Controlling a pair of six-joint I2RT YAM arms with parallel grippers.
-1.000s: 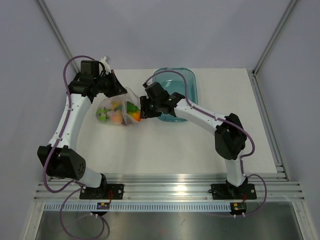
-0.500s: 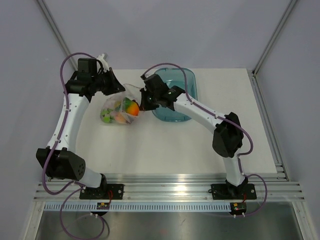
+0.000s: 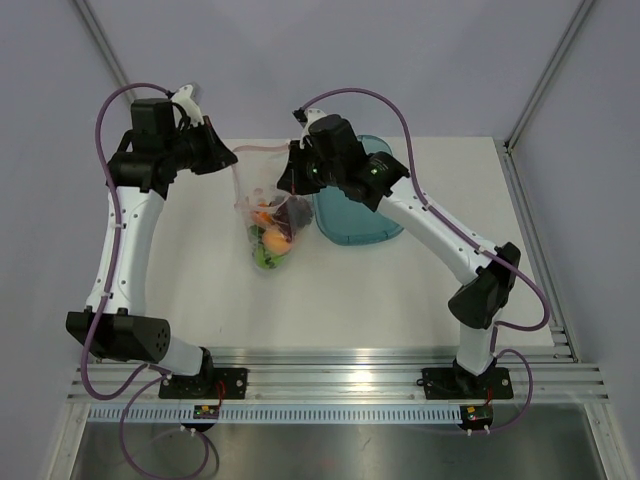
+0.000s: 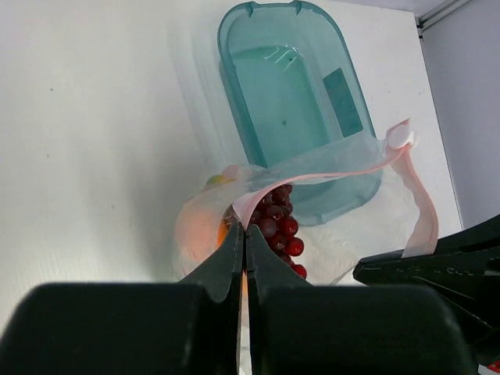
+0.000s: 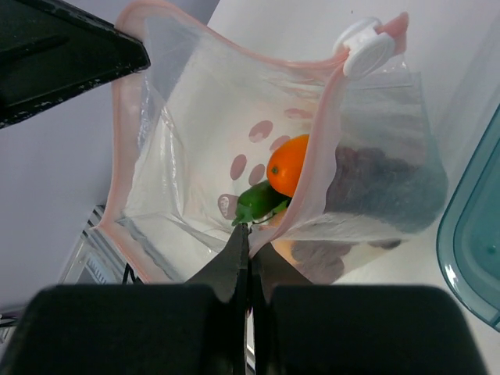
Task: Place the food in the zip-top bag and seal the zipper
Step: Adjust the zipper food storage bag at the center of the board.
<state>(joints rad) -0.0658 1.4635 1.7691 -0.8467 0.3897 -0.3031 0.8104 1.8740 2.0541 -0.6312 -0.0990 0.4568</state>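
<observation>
Currently, loading looks complete and sealing is outstanding. The clear, crinkly, pink-tinted zip-top bag [image 3: 262, 200] is held up by its mouth between both arms, above the white table [image 3: 350, 290] and just left of the translucent teal rectangular tray [image 4: 285, 94], which shows no fruit inside. I cannot tell whether the bag's bottom touches the table. The left gripper [image 4: 244, 233] has its fingers pressed together, pinching the pink rim on the bag's left side. The right gripper [image 5: 248, 231] is likewise clamped onto the rim on the tray side. The small toy fruits sit bunched at the bottom of the bag. I can identify an orange fruit [image 5: 287, 166], a green one [image 5: 259, 201] and the dark purple grape bunch [image 4: 277, 226]; the others are too overlapped to count. The thin pinkish zipper strip [image 5: 323, 133] is unsealed: in the right wrist view the two lips of the mouth stand well apart, with a white slider tab [image 5: 363, 47] at one end. I judge the remaining work to be bringing the lips together and closing the strip along its full length.
</observation>
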